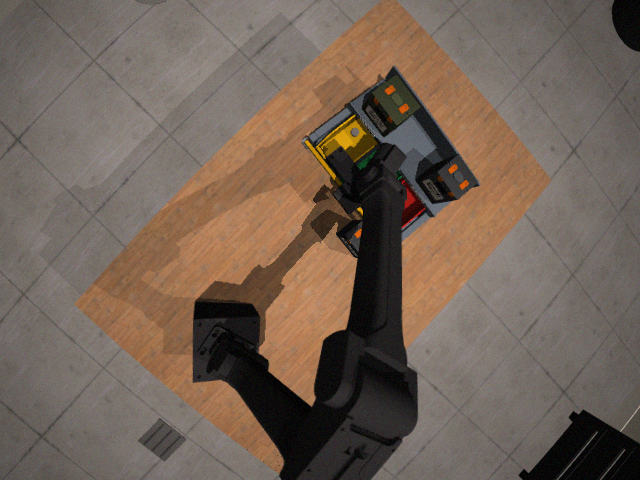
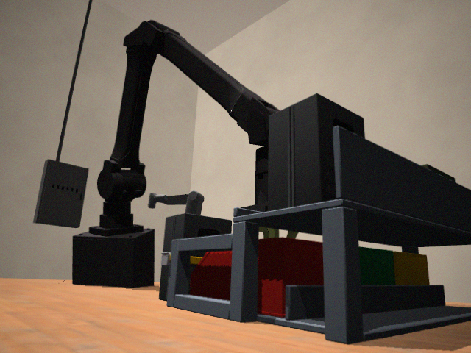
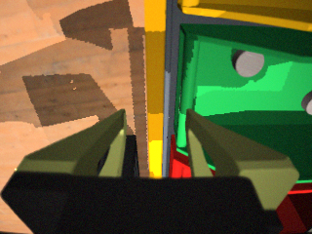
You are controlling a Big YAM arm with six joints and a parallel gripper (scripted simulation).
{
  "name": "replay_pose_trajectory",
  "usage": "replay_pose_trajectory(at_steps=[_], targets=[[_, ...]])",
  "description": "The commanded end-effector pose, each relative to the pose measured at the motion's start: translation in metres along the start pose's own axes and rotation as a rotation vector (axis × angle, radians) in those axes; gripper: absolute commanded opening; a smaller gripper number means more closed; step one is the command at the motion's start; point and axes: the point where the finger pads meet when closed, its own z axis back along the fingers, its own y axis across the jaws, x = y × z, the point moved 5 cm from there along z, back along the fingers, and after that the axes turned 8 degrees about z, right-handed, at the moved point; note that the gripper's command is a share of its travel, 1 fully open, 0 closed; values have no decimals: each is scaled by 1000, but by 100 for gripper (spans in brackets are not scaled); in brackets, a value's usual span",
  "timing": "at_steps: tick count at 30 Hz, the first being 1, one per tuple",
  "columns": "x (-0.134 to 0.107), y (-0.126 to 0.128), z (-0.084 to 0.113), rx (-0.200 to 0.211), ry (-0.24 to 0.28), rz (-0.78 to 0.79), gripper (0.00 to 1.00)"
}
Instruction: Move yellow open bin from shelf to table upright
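The yellow open bin (image 1: 364,135) (image 2: 411,268) sits in the lower level of the grey shelf (image 1: 413,135) (image 2: 243,273), with a grey round part in it. In the wrist view its yellow wall (image 3: 253,14) shows at the top right. The green bin (image 3: 219,103) (image 2: 376,265) stands beside it, then the red bin (image 3: 180,168) (image 2: 296,258). My gripper (image 3: 155,116) is partly open and empty. It points down over the shelf's front edge, nearer the green and red bins than the yellow one. In the top view the arm hides its fingers.
A yellow bar (image 1: 323,161) (image 3: 155,73) runs along the shelf's front, below my fingers. An olive case (image 1: 397,98) and a dark case (image 1: 456,176) (image 2: 293,159) stand on the upper level. Another dark case (image 1: 348,240) (image 2: 174,228) stands by the shelf's front corner. A grey box (image 2: 60,193) hangs on a rod.
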Motion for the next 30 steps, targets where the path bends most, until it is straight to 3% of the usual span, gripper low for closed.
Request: replay_pose_trajectory(at_steps=[1,15,16,30], targets=[[-4,2,-8,3,-3,4,43],[-4,2,-8,3,-3,4,43],[-4,2,-8,3,-3,4,0],[-4,2,-7,5,-2,5,0]])
